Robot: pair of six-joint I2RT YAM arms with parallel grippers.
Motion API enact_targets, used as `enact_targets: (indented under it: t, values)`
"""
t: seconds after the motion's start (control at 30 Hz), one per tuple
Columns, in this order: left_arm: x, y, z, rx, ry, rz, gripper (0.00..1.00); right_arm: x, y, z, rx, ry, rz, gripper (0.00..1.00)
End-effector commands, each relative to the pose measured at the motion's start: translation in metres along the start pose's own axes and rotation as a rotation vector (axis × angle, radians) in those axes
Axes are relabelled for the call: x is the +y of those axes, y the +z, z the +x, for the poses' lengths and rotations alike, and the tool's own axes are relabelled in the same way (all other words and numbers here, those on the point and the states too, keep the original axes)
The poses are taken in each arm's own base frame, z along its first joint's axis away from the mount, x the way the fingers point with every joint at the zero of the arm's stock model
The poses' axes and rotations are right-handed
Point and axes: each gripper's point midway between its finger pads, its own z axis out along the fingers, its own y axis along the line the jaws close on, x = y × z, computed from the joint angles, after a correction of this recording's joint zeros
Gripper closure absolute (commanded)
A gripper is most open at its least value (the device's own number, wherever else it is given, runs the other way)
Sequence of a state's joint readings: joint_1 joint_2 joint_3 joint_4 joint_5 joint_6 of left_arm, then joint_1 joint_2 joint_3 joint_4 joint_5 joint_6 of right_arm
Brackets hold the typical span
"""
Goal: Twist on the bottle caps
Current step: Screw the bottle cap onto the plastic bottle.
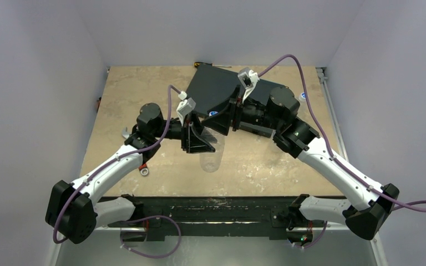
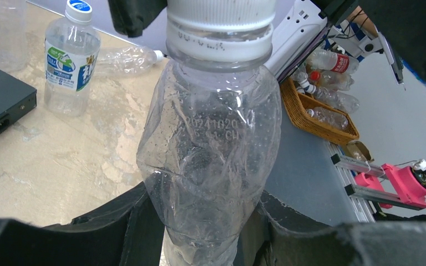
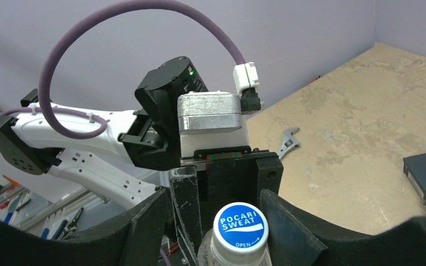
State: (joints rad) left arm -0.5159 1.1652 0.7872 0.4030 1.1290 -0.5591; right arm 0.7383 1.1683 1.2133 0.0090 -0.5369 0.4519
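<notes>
While the bottle (image 2: 211, 144) was clamped in the left hand (image 2: 205, 224), its cap (image 3: 240, 227), bottom centre, was straddled end-on by the right hand (image 3: 219, 216); that hand had not yet closed on it.

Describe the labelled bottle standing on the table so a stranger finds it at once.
Start at the tan table in the left wrist view, then find the black box at the picture's left edge. Just right of it a bottle stands upright. Unlike the bare bottle lying behind it, it carries a blue-green label and a blue cap.
</notes>
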Motion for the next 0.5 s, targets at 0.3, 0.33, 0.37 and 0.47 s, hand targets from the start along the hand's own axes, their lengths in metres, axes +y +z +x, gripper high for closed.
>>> enact_targets:
  t: [0.3,0.33,0.37,0.47]
  values:
    - [0.0017,-0.0016,0.0046,0.005,0.003,-0.019,1.00,0.0267,-0.0114,-0.0250,-0.070,-0.015,-0.062,0.60]
    - [0.0020,-0.0016,0.0049,0.006,0.003,-0.021,1.00,0.0267,-0.0116,-0.0248,-0.070,-0.014,-0.060,0.64]
    - [0.0028,-0.0017,0.0055,0.007,0.001,-0.025,1.00,0.0261,-0.0118,-0.0246,-0.070,-0.011,-0.056,0.68]
    - [0.0087,-0.0022,0.0072,0.012,0.003,-0.055,1.00,0.0218,-0.0122,-0.0249,-0.074,0.002,-0.028,0.84]
